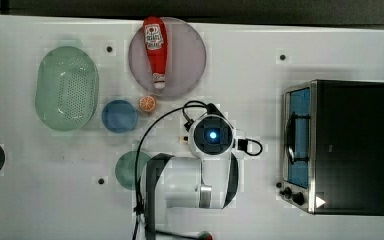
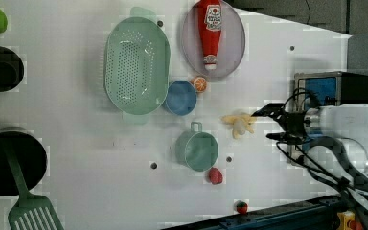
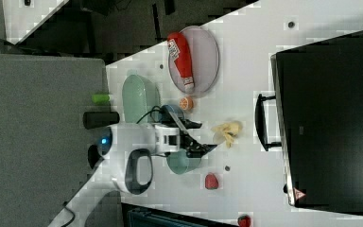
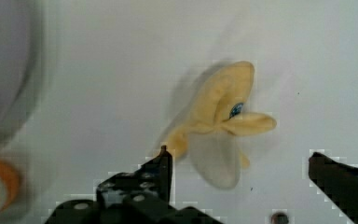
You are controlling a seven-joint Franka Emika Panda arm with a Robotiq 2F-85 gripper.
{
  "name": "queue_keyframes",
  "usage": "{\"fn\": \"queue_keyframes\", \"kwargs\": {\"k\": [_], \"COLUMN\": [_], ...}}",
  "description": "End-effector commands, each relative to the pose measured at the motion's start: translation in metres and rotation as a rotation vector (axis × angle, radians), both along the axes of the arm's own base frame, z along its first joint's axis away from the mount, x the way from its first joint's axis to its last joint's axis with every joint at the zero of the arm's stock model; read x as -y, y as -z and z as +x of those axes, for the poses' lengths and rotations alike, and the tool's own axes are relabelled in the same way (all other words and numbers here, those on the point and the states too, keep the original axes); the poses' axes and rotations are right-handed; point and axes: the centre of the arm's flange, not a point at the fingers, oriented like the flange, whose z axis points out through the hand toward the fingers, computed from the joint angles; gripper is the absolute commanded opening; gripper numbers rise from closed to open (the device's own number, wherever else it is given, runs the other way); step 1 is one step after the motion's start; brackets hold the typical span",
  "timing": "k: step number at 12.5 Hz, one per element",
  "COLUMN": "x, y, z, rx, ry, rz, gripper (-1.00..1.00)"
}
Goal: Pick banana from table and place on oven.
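A: Where's the small pale-yellow toy banana with splayed peel strips [image 2: 239, 123]?

B: On the white flat surface [image 2: 86, 129], btw the boxy black-topped toaster oven [image 3: 328, 118] and the small green cup w/ a handle [image 2: 197, 149], nearer the oven's door handle than the cup.

A: Gripper [image 2: 272, 123]?

B: Jaws spread wide, nothing held. In the left view it sits just oven-side of the banana, tips pointing at it, not touching.

A: Axis?

B: Wrist view: whitish centre [image 4: 214, 158] lies btw the two tips; peels splay away from the jaws. Prob. just needs a straight advance, then close across the body.
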Motion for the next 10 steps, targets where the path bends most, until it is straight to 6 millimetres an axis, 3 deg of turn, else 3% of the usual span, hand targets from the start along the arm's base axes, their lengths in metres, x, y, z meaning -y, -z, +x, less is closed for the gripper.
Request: {"fn": "queue_keyframes", "kwargs": {"k": [1,4,6,10], "x": [0.012,0.010,0.006,0.005], "y": [0.029,0.064,0.074,0.074], "z": [0.003,0.001,0.000,0.000], "rx": [0.038,0.049,0.052,0.052], "ry": [0.065,0.060,0.052,0.058], "rz": [-0.004,-0.009,-0.008,-0.007], "gripper": [1.00,1.00,0.93,-0.05]}}
